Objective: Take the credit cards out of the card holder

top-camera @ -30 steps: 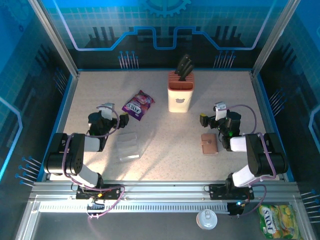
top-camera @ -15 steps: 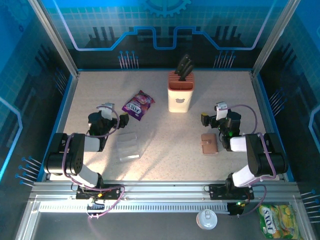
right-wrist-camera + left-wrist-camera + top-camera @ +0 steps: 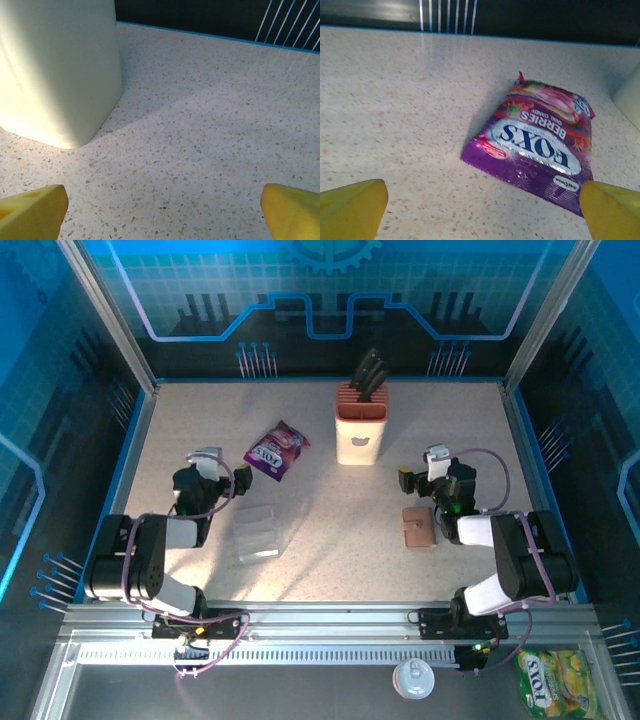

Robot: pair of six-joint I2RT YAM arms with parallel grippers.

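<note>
The card holder point(image 3: 419, 528) is a small brown wallet lying closed and flat on the speckled table, right of centre. The credit cards are hidden inside it. My right gripper point(image 3: 409, 480) hovers just beyond the holder's far edge, apart from it, pointing toward the knife block. Its yellow fingertips point(image 3: 31, 211) stand wide open over bare table, with nothing between them point(image 3: 162, 210). My left gripper point(image 3: 240, 480) is on the left side of the table, facing the purple packet. It is open and empty point(image 3: 485, 210), its yellow fingertips point(image 3: 350, 210) low over the table.
A purple snack packet point(image 3: 276, 450) point(image 3: 540, 137) lies ahead of the left gripper. A clear plastic sleeve point(image 3: 257, 532) sits near the left arm. The cream knife block point(image 3: 361, 425) point(image 3: 57, 70) stands at the back centre. Blue walls ring the table.
The left wrist has shifted slightly to the left. The card holder has not moved, and both grippers stay open.
</note>
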